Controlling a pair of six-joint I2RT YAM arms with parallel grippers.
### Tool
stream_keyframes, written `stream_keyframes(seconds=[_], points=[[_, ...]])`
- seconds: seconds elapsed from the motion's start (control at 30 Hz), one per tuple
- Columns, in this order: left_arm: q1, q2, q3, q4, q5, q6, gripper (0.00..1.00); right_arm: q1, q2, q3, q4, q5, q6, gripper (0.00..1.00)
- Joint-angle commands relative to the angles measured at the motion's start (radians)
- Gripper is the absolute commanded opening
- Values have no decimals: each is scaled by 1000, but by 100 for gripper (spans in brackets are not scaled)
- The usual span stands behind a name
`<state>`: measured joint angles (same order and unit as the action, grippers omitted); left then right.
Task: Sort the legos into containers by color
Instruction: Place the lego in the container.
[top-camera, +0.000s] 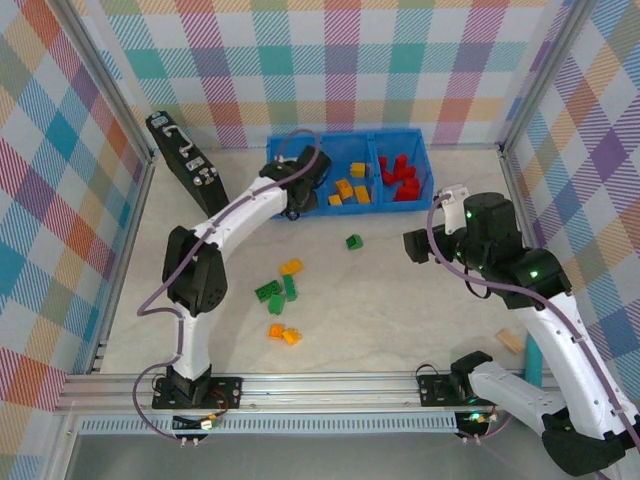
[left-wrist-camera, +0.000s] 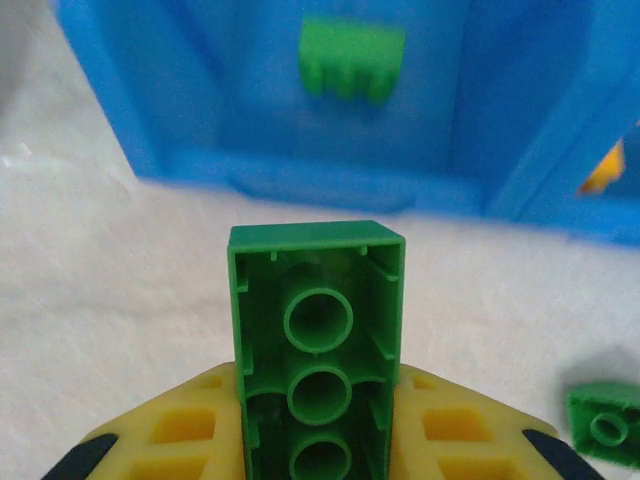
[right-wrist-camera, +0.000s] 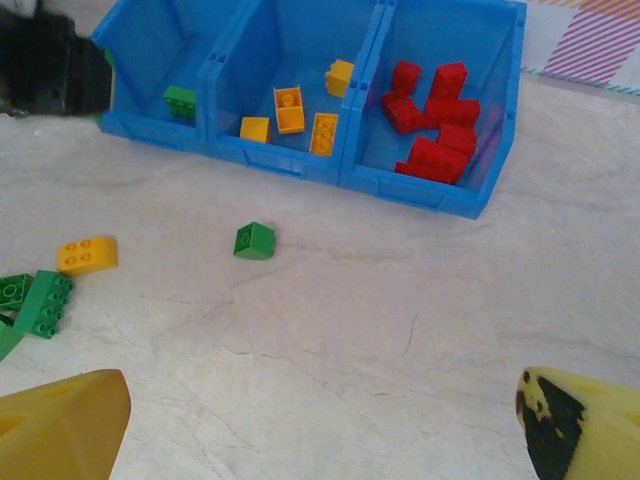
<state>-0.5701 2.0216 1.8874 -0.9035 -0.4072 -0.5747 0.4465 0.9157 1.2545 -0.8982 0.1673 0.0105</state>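
My left gripper (top-camera: 292, 208) (left-wrist-camera: 318, 410) is shut on a green lego (left-wrist-camera: 318, 340), held underside up just in front of the blue bin's left compartment (left-wrist-camera: 300, 170). One green lego (left-wrist-camera: 350, 58) lies in that compartment. The middle compartment (right-wrist-camera: 290, 60) holds several orange legos (right-wrist-camera: 290, 108) and the right one holds several red legos (right-wrist-camera: 435, 125). A small green lego (top-camera: 354, 241) (right-wrist-camera: 254, 241) lies on the table before the bin. More green legos (top-camera: 275, 293) and orange legos (top-camera: 291, 266) (top-camera: 284, 333) lie nearer. My right gripper (top-camera: 418, 245) (right-wrist-camera: 320, 440) hangs open over bare table.
A black flat case (top-camera: 185, 160) leans at the back left beside the bin. A tan wooden block (top-camera: 511, 341) lies near the right arm. Checked walls and a metal frame close in the table on three sides.
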Motion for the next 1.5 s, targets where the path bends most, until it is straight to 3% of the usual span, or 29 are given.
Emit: stream_keyframes(seconds=[0.0,0.27,0.43,0.63,1.07,1.47], points=[[52,-17,21,50,-69,86,10,5,-4,-9,42,-18,1,99],[98,90,78,206,-16,151,17,6,29,4,52,-23,0,99],[105,217,215,186,31,173,17,5,35,4,90,-26,-10,99],[111,291,266,190,65,166,17,6,83,30,105,-39,-3,99],[118,348,227,183,113,154,18,4,129,73,182,-111,6,99],[120,305,224,168,98,193,35,4,123,65,165,-116,9,99]])
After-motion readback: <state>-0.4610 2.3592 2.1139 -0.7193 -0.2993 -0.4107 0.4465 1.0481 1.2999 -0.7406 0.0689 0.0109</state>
